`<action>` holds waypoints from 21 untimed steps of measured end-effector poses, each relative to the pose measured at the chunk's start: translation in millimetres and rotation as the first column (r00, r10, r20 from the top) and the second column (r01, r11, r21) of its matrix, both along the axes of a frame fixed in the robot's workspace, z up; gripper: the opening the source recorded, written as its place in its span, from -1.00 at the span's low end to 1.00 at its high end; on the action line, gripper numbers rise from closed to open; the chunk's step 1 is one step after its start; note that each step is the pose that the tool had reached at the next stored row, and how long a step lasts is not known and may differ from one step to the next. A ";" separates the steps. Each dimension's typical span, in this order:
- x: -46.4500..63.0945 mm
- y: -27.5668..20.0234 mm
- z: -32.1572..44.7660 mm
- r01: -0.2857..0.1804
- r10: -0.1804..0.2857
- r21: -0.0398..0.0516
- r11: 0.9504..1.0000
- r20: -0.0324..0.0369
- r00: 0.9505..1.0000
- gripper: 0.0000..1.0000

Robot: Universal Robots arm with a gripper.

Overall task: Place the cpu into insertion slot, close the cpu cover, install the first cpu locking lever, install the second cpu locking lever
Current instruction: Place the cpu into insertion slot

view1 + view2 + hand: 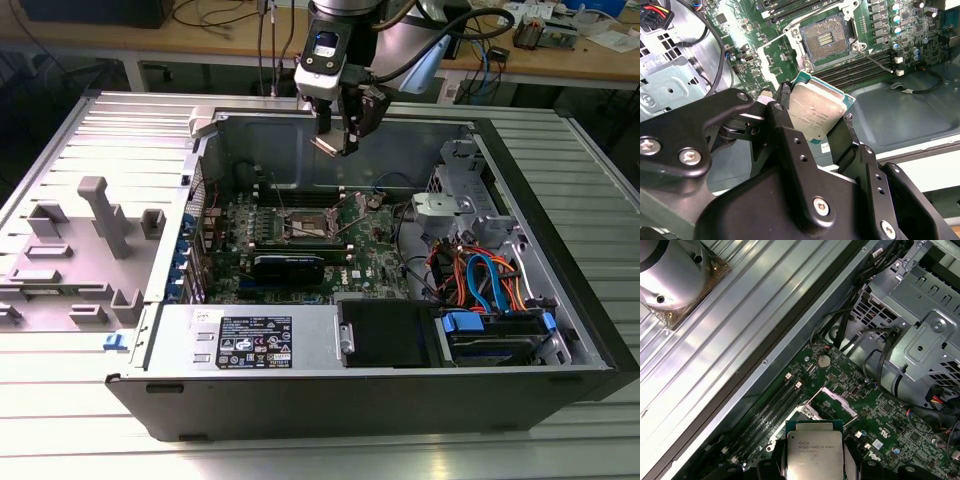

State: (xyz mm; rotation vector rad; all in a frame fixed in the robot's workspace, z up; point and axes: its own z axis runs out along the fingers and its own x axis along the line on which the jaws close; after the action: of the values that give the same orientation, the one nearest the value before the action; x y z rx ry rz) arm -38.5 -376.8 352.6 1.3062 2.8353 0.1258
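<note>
Cpu (327, 144): clamped between tool (336, 140) fingers, held aloft; insertion slot (308, 225) uncovered, six o'clock from it, exterior view.

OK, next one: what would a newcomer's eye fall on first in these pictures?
The cpu, dull silver top showing, is pinched by its edges in the hand, which hangs above the open computer case in the exterior view. Next comes the insertion slot down in the case, dark and with no chip in it, seen beyond the cpu in the second wrist view.
</note>
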 end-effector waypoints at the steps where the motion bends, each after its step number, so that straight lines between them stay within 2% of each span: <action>1: 0.0 0.0 0.0 0.001 -0.001 0.000 1.000 0.000 1.000 0.08; 4: 0.0 0.0 -0.1 0.014 -0.014 0.000 1.000 0.000 1.000 0.08; 7: 0.0 0.0 -0.5 0.047 -0.047 0.000 0.999 0.000 0.999 0.08; 9: 0.0 0.0 -1.0 0.090 -0.090 0.000 0.996 0.000 0.996 0.08; 14: 0.0 -0.1 -2.0 0.143 -0.143 0.000 0.990 0.000 0.990 0.08; 17: -0.1 -0.5 -2.4 0.157 -0.157 0.000 0.988 0.000 0.988 0.08; 21: 0.0 -0.5 -2.6 0.159 -0.159 0.000 0.987 0.000 0.987 0.08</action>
State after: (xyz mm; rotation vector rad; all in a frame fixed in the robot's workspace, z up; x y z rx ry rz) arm -38.5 -377.3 350.0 1.5246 2.7170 0.1228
